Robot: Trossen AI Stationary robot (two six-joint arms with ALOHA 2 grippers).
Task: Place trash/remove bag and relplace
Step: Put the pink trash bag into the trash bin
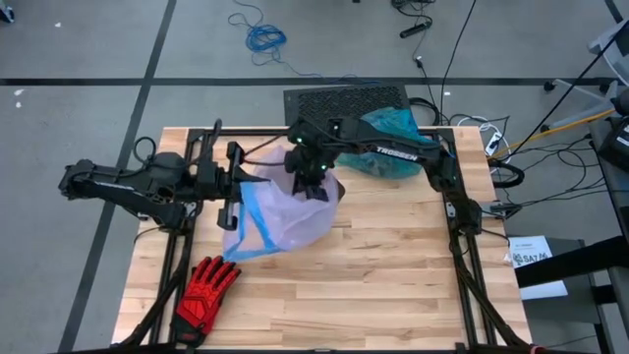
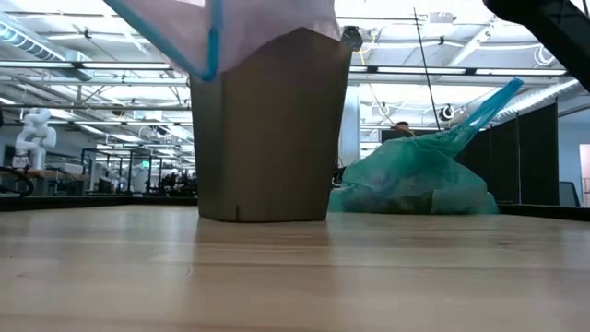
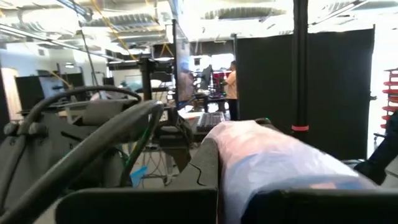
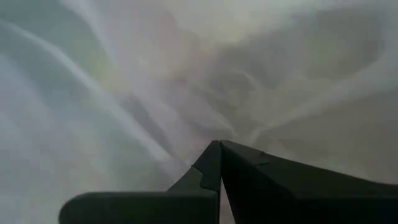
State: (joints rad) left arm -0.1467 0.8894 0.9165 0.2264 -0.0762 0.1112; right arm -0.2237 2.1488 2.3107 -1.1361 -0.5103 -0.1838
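Lilac liner half over the bin, full teal bag set aside

The left gripper (image 1: 239,183) pinches the blue rim of the lilac bag (image 1: 285,221), draped over the dark brown-grey bin (image 2: 267,129) mid-table; the right gripper (image 1: 314,180), fingers clenched together, is inside it. Toward the far right corner, the teal-green bag (image 2: 419,180) sits crumpled, bulging, neck drawn up, contents unclear.

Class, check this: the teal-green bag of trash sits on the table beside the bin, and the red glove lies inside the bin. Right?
Not quite. The red glove lies on the table, apart from the bin, as the high view shows. The teal-green bag does sit beside the bin.
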